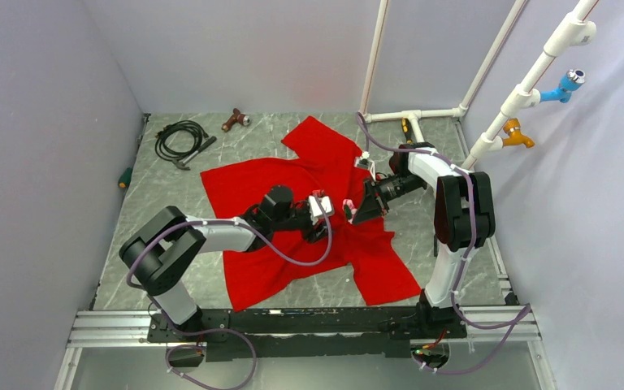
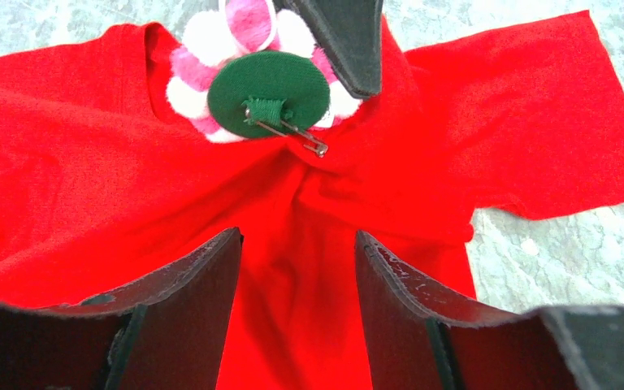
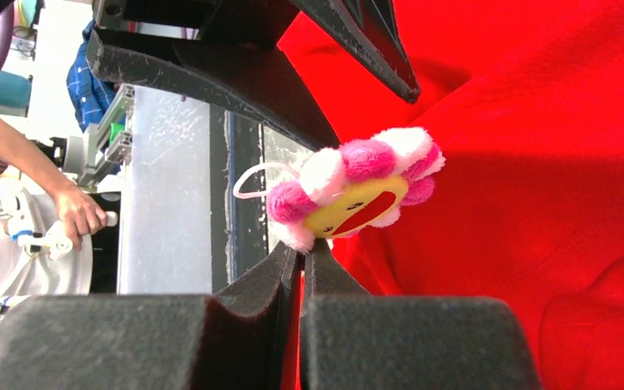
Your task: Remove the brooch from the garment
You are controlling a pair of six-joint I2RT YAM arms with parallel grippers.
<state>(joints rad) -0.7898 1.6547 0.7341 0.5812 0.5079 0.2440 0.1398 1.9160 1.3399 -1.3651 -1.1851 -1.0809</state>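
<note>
Left wrist view: the brooch shows its back, a round green felt disc with a metal safety pin across it and pink and white petals around the rim. The garment gathers in folds up to the pin. Whether the pin passes through the cloth cannot be told. The left pincer sits near the brooch with its fingers spread wide and only red cloth showing between them; it has hold of nothing.

In the right wrist view the right pincer is closed, its two tips pressed together on the lower edge of the brooch, whose yellow centre and fluffy petals face the camera.

From the top external view the red shirt lies spread on the grey bench. The brooch sits over the middle of the shirt, between the two pincers. A coiled black cable lies at the far left, off the shirt.
</note>
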